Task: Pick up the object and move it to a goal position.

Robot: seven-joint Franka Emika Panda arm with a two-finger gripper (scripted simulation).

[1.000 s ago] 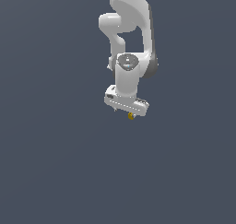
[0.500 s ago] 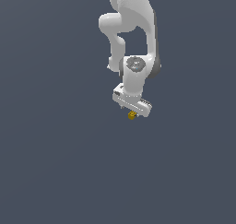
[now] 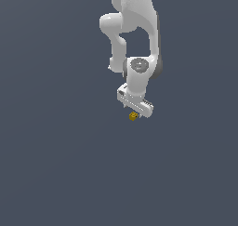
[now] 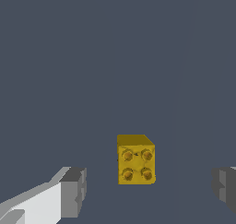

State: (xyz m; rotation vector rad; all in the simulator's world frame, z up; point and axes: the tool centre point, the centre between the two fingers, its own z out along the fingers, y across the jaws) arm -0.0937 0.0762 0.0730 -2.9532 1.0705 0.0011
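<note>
No brand, label or writing anywhere that I can see, not on the arm and not on the block. The block is plain yellow-gold with four round studs on the face toward the wrist camera.

The fingers are spread wide. The block sits in the gap between them, touching neither, a bit closer to the pale finger than to the other one. There's clear grey surface showing on both sides of it.

Stuff that's hard to read: both fingers are cut off by the wrist frame, so only the tips show, and the far one is just a dark grey sliver at the edge. In the exterior view the block is a tiny speck right under the white hand, the fingers themselves are too small to make out, and the arm runs off the top of the picture.
</note>
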